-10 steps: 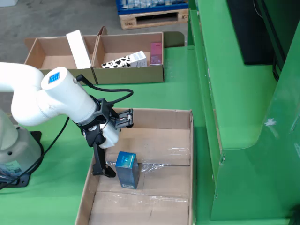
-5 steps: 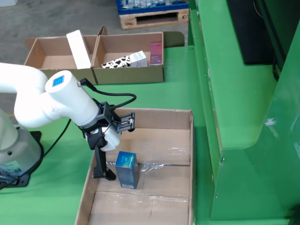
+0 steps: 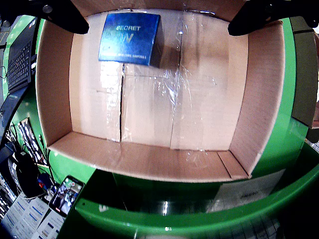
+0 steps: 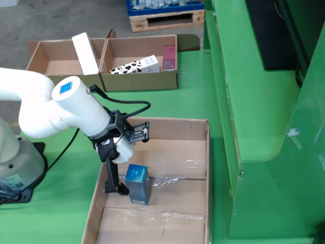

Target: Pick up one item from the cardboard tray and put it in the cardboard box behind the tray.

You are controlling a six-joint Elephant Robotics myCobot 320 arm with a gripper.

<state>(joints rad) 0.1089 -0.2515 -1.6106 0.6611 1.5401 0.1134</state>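
Note:
A blue carton [image 4: 137,183] stands upright in the cardboard tray [image 4: 193,152], left of the tray's middle. In the wrist view the same blue carton [image 3: 130,37] appears at the top edge, on the tray floor [image 3: 199,114]. My gripper [image 3: 158,25] is open, with one dark finger [image 3: 60,15] at the upper left and the other at the upper right. The carton lies between them, nearer the left one. In the fixed view one black finger [image 4: 115,185] reaches down just left of the carton; the other finger is hidden. Nothing is held.
Behind the tray stand two open cardboard boxes: the left one [image 4: 51,63] holds a tall white pack [image 4: 85,53], the right one [image 4: 152,81] holds a cow-patterned carton [image 4: 136,66] and a pink pack [image 4: 169,57]. A green machine frame [image 4: 254,101] borders the tray's right side. The robot base [image 4: 15,162] is at left.
The arm has shifted slightly right, bringing the visible finger closer to the blue carton's left side. The carton has not moved.

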